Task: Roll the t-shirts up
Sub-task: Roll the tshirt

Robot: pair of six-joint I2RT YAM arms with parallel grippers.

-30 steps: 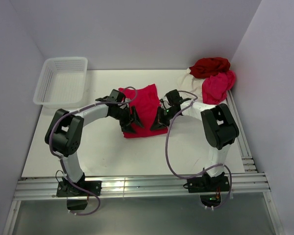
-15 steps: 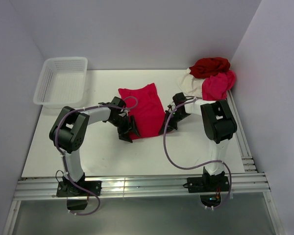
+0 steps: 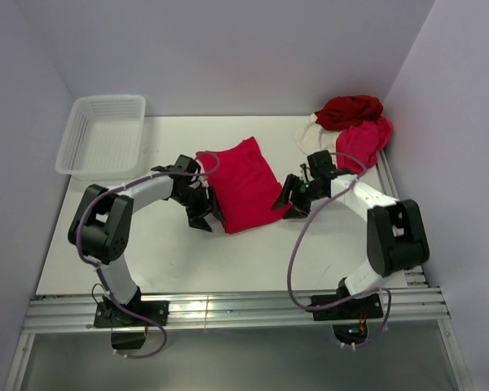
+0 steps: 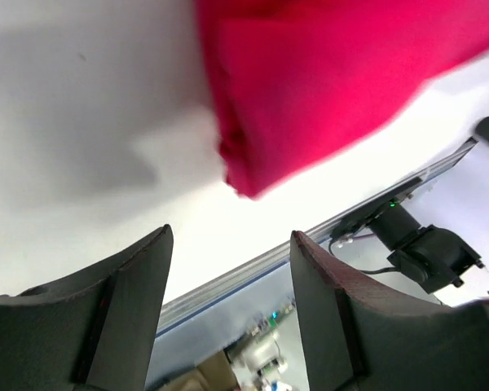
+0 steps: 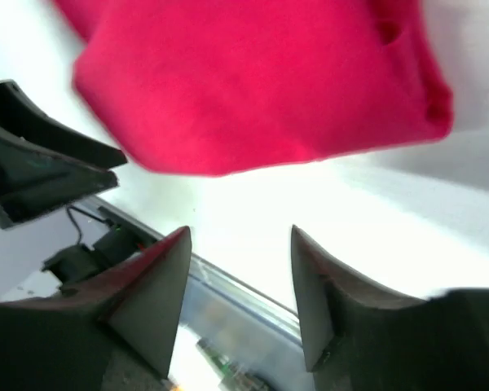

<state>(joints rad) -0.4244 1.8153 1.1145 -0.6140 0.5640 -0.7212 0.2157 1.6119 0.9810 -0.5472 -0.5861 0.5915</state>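
White mesh basket (image 3: 104,138), crimson t-shirt (image 3: 244,183) well apart

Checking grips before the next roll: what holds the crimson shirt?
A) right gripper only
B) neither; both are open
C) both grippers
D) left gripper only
B: the left gripper and right gripper each show spread fingers with nothing between them, the crimson shirt lying beyond.

From my left wrist, the crimson t-shirt (image 4: 310,81) runs off the top and right edges and is blurred; only one folded corner shows. From my right wrist it is cut by the top edge and equally blurred. From above, the cream t-shirt (image 3: 310,134) lies mostly hidden under the dark red t-shirt (image 3: 349,110) and the pink t-shirt (image 3: 360,142). Whether my jaws touch the crimson t-shirt is too small to tell there.
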